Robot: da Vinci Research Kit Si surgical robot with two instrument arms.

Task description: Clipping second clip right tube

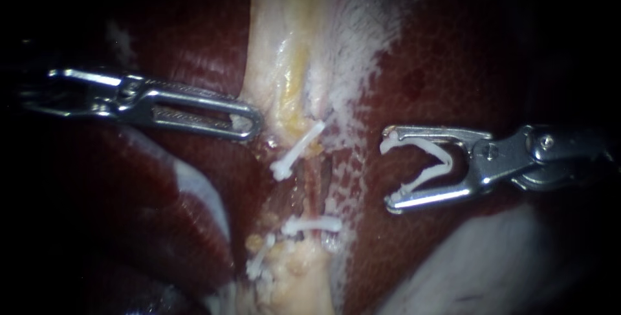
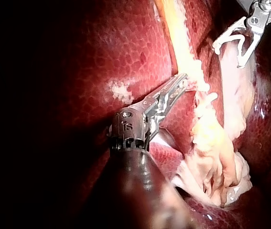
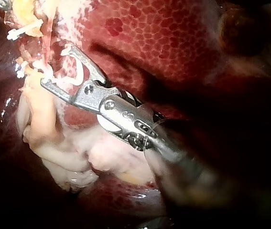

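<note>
**A:** Where's the right tube (image 1: 325,182) relative to the right instrument (image 1: 390,171)?

**B:** Centre frame. It's a thin reddish strand running top to bottom, just above a placed clip (image 1: 312,226) at lower centre. The instrument sits centre-right, clearly apart. Its mouth faces frame left, toward the tube and roughly square to its axis.

**A:** Jaws?

**B:** Right: spread wide, both jaws seating an open clip (image 1: 430,166). Left instrument (image 1: 251,124): jaws together, tip against the pale tissue (image 1: 284,43) edge, up-left of the tube. My read is the right instrument needs to travel left.
</note>
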